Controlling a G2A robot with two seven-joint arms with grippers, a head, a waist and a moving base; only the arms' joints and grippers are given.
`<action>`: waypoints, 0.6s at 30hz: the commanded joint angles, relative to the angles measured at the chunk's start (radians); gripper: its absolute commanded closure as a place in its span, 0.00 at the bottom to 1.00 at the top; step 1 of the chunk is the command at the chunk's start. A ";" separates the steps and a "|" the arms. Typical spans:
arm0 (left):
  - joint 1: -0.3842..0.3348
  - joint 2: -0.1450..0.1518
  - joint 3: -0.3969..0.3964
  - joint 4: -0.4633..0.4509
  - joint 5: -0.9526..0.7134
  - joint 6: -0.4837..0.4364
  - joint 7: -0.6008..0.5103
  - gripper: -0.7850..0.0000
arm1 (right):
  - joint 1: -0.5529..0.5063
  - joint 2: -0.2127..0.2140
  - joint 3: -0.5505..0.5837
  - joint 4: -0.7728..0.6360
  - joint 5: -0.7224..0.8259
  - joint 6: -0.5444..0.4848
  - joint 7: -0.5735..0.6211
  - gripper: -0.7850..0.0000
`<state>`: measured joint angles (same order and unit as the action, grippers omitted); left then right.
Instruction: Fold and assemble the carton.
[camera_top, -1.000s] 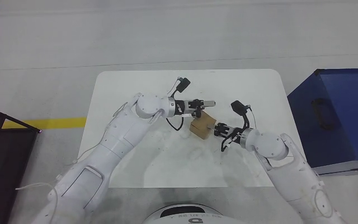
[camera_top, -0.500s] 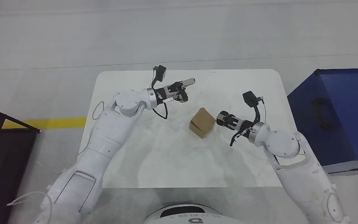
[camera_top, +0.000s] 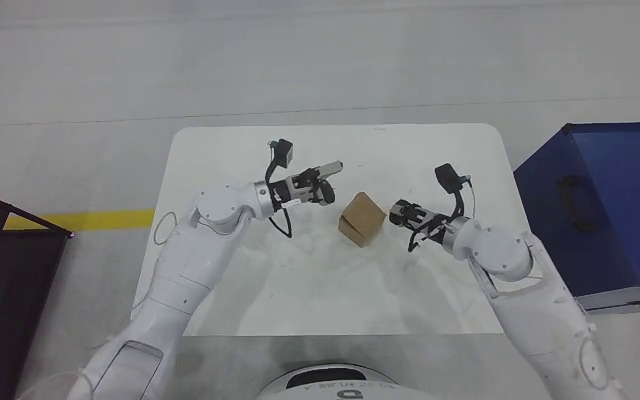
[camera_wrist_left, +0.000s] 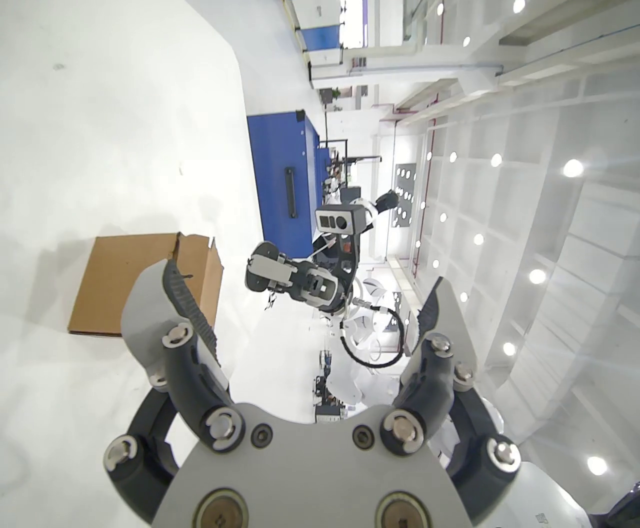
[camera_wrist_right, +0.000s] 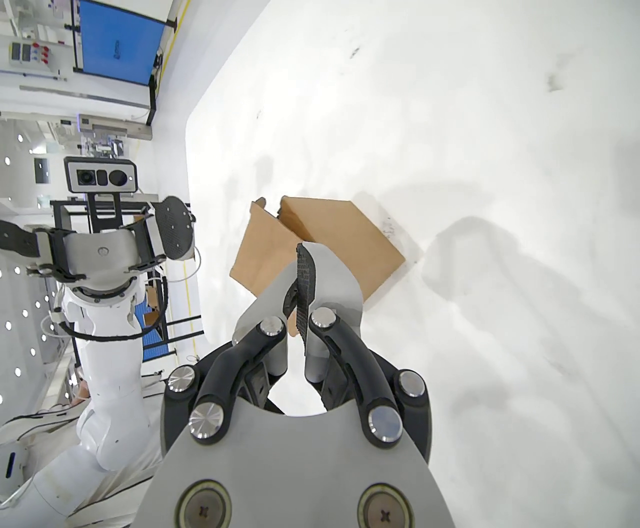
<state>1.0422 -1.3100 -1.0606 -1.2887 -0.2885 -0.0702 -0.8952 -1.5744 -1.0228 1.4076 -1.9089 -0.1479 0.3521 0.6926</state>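
Observation:
A small brown carton (camera_top: 362, 218) stands folded up on the white table (camera_top: 300, 290), near its middle, with a flap edge raised on one side. My left gripper (camera_top: 328, 180) hovers open to the carton's back left, apart from it. In the left wrist view the carton (camera_wrist_left: 130, 280) lies beyond one fingertip (camera_wrist_left: 165, 295) of the wide-open left gripper (camera_wrist_left: 300, 305). My right gripper (camera_top: 400, 213) is just right of the carton, shut on nothing, with a small gap to it. In the right wrist view the right gripper (camera_wrist_right: 300, 270) has its pads pressed together before the carton (camera_wrist_right: 345, 235).
A blue cabinet (camera_top: 590, 215) stands off the table's right edge. A dark frame (camera_top: 20, 260) sits on the floor at the left, next to a yellow floor line (camera_top: 100, 218). Bare tabletop lies in front of and behind the carton.
My left gripper has drawn back from the carton to the left, still open. The right gripper has pulled away to the right. The carton stays on the table.

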 joint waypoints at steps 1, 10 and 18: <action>-0.037 -0.011 0.044 0.034 0.004 -0.008 -0.002 0.00 | -0.056 0.004 0.035 -0.031 0.005 0.008 -0.004 0.54; -0.177 -0.055 0.166 0.191 0.040 -0.057 0.005 0.00 | -0.061 -0.005 -0.012 0.046 0.069 -0.038 -0.008 0.58; -0.233 -0.081 0.215 0.273 0.054 -0.087 0.016 0.00 | -0.002 -0.013 -0.059 0.099 0.084 -0.037 -0.021 0.57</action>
<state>0.8142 -1.3873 -0.8524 -1.0230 -0.2352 -0.1547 -0.8784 -1.5815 -1.0355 1.3518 -1.8139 -0.0646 0.3145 0.6721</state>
